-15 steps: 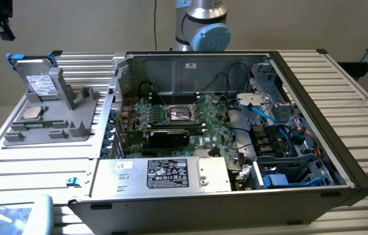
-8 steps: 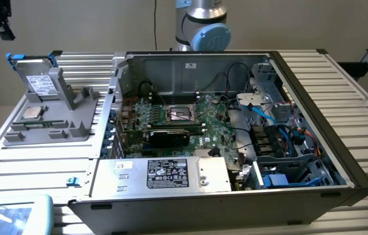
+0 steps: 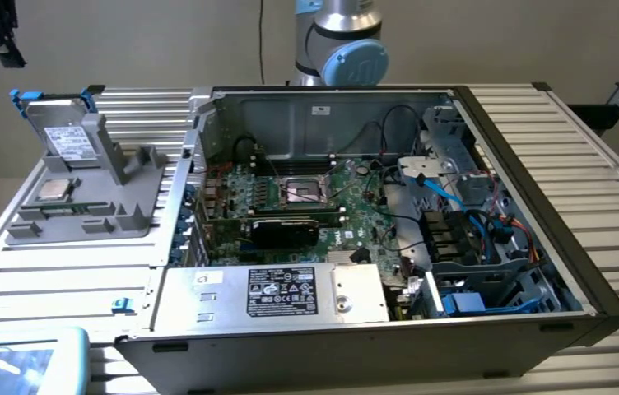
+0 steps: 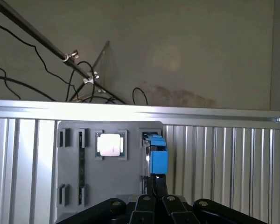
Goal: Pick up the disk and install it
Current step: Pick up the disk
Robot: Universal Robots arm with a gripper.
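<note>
Jaws: clenched together on nothing; gripper (image 4: 155,187) hangs over the disk (image 4: 157,157) (no contact that I can see).
Disk (image 3: 65,134): upright in the grey holder (image 3: 123,177), upper left of the exterior view, blue carrier uppermost.
Case (image 3: 573,271): open, centre and right of that view, well apart from the disk.
Done: nothing that shows; disk not yet lifted.
Left: by my judgement all of it, both grasping the disk and fitting it.

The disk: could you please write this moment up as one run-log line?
disk: upright in grey holder, not picked | gripper: shut, over disk, holding nothing | computer case: open
</note>
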